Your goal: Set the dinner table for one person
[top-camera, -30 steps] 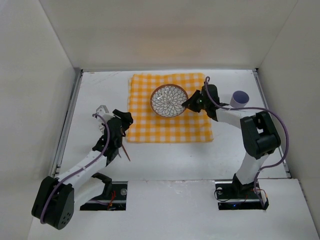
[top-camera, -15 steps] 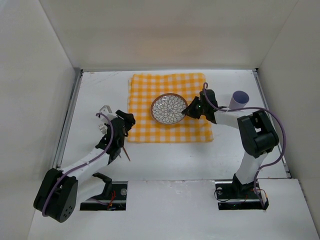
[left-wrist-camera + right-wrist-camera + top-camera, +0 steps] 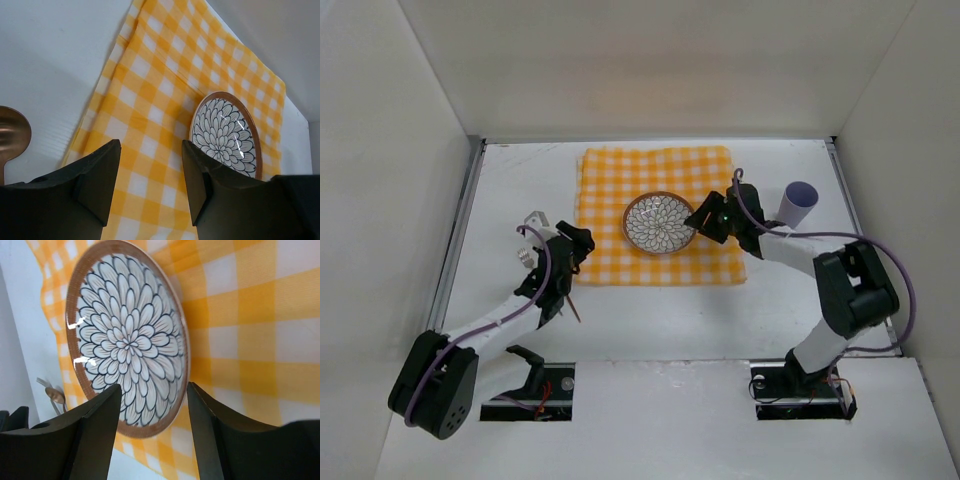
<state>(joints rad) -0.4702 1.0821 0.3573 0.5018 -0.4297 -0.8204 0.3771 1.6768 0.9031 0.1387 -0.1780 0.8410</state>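
Note:
A round plate [image 3: 659, 223] with a black petal pattern and a brown rim lies on the yellow-and-white checked cloth [image 3: 620, 180] on the white dinner table [image 3: 650, 320]. My right gripper [image 3: 700, 221] is at the plate's right edge and stands open. In the right wrist view the plate [image 3: 125, 335] lies flat on the cloth [image 3: 250, 340] and its near rim sits in the gap of the right gripper [image 3: 154, 390], clear of both fingers. My left gripper [image 3: 575, 244] hovers open over the cloth's near left corner. Nothing is in the left gripper [image 3: 150, 150], and the plate [image 3: 225, 135] lies beyond it.
A pale lilac cup [image 3: 800, 199] stands upright at the right of the cloth. Silver cutlery [image 3: 531, 222] lies left of the left arm. A copper spoon [image 3: 11, 134] shows at the left edge of the left wrist view. White walls close in the table.
The right gripper has opened and let go of the plate, which came down nearer along the cloth and now lies flat. The left gripper has moved slightly nearer, still open.

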